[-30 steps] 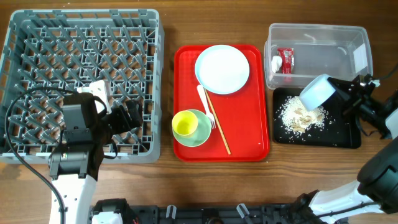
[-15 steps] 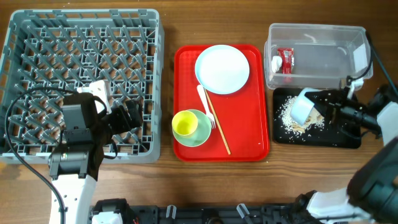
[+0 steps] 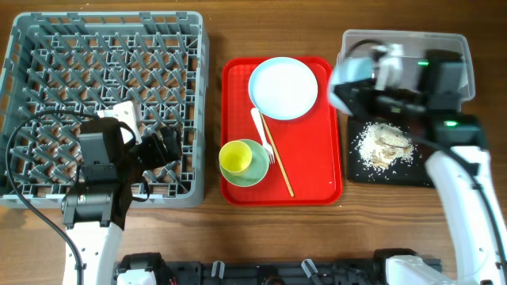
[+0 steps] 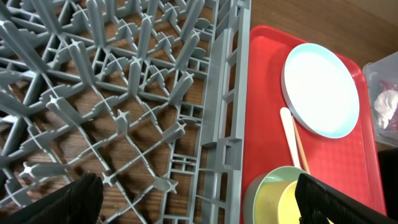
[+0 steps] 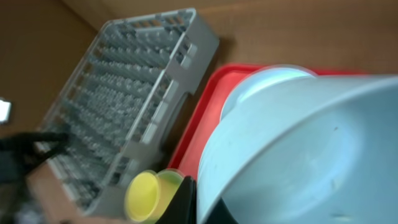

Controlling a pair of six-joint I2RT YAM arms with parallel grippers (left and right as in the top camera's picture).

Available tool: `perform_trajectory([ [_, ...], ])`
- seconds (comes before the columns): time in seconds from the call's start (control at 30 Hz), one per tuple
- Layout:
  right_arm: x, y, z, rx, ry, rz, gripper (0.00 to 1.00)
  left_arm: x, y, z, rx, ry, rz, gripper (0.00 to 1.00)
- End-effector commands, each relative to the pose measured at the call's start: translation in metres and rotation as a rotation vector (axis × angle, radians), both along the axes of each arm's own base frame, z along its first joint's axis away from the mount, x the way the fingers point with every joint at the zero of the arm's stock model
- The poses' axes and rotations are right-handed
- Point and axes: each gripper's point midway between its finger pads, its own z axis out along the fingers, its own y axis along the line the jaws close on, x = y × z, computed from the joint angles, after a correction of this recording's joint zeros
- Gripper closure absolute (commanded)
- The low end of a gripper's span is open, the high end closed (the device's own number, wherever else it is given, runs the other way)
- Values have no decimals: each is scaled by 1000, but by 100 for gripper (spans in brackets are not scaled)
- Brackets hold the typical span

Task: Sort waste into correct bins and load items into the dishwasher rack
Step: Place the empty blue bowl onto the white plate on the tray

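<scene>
While the right jaws grip the blue bowl (image 3: pixel 348 77) by its rim over the seam between red tray (image 3: pixel 238 103) and clear tub (image 3: pixel 404 36), the danger is a slip: it seems tilted, though blur makes that uncertain, and a drop would hit the plate (image 3: pixel 283 87) or the worktop (image 3: pixel 317 237). Overhead gives us crumbs (image 3: pixel 383 146) on the black tray (image 3: pixel 380 178); both it and the left wrist view show the left jaws spread wide, empty, over the rack (image 4: pixel 221 93).

Robotics lab bench staged as a kitchen: a wooden tabletop (image 3: pixel 238 229) holds a grey dishwasher rack (image 3: pixel 103 17) at 10 o'clock, a red tray (image 3: pixel 313 158) at centre and a cabled robot arm (image 3: pixel 93 207) at 7 o'clock.
</scene>
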Motion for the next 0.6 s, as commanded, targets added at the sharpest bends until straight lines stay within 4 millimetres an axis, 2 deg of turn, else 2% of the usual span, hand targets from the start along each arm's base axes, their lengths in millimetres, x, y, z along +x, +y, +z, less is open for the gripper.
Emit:
perform_trajectory([
  [0.0,25,25,-5,-203,-126,-69,96,3,-3,8,-10,-18,-8,0],
  [0.1,37,56,-18,-304,-199,-54,96,3,-3,8,-10,-18,-8,0],
  [0.27,53,93,-69,-404,-186,-28,96,3,-3,8,-10,-18,-8,0],
  [0.33,58,100,-97,-424,-144,-12,96,3,-3,8,-10,-18,-8,0],
  [0.37,61,102,-120,-432,-96,-13,96,3,-3,8,-10,-18,-8,0],
  [0.4,62,103,-131,-439,-73,-13,96,3,-3,8,-10,-18,-8,0],
  [0.47,63,103,-150,-455,-40,-6,96,3,-3,8,-10,-18,-8,0],
  [0.57,64,104,-165,-467,-14,-2,96,3,-3,8,-10,-18,-8,0],
])
